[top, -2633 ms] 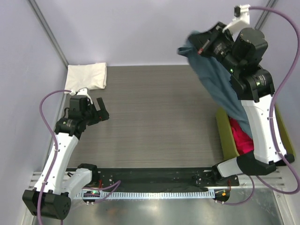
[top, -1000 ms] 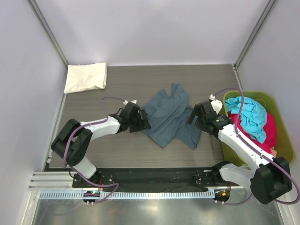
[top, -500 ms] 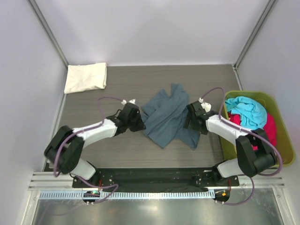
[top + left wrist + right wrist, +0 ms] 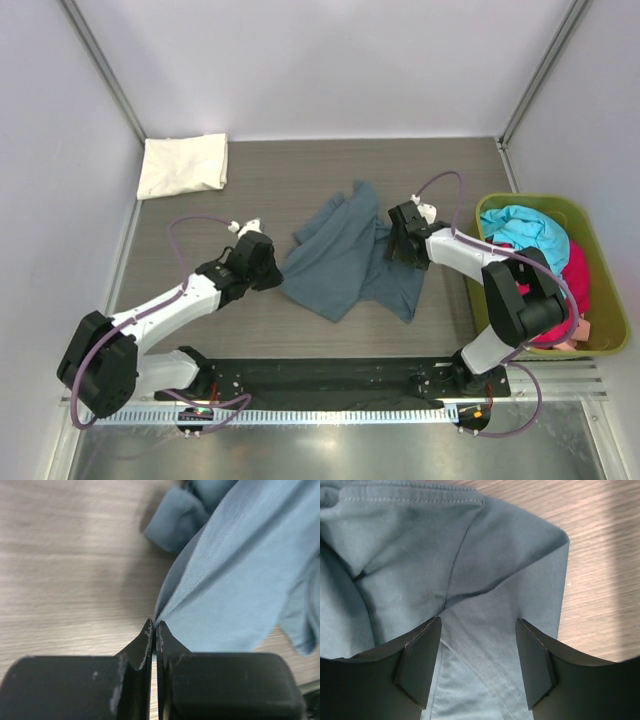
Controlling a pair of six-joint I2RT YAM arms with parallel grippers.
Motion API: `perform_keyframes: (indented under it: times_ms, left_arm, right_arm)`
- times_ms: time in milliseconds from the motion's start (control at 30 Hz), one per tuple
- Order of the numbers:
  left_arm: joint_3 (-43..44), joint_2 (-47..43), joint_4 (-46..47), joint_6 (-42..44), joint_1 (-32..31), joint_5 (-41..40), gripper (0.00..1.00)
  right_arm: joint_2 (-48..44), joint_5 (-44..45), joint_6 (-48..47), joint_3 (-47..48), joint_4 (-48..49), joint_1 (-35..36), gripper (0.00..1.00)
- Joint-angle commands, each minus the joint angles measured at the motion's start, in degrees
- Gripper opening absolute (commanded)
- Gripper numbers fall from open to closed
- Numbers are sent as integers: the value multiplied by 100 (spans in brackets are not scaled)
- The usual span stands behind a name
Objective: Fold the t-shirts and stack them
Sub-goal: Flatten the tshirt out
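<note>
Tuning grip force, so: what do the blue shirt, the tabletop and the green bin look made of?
Blue shirt: soft matte knit, likely cotton; stitched hems, limp folds.
Tabletop: grey wood-grain, probably laminate; flat, streaked.
Green bin: seemingly rigid plastic; smooth, even rim.

Seen from above, the light is bright, even and soft. The shirt (image 4: 345, 260) throws only a thin shadow on the table (image 4: 300, 170), and the metal sheet (image 4: 330, 450) nearer than the shirt shows dull glare. That view is sharp throughout. In the left wrist view the wood left of the shirt is washed pale, with a soft grey shadow beside the cloth; the left fingers (image 4: 142, 647) are black and sharp at the tips. In the right wrist view the shirt's stitching is crisp, the wood right of it glares, and the right fingers (image 4: 417, 660) are dark.
</note>
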Motion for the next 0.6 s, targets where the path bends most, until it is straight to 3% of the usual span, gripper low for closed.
perform_keyframes:
  times_ms: [0,367,467,567]
  left_arm:
    - [-60,7,18,13,28,-148,0]
    - [-139,103,150,4,28,-104,0]
    - [-165,95,177,-4,28,-104,0]
    - [-192,112,203,-13,28,-113,0]
  right_arm:
    - [71,-71,-74,162,350,5,66]
    - [-43,-625,-180,30,966,5,65]
    - [115,-607,-189,39,896,5,61]
    - [194,-581,-171,-49,896,5,50]
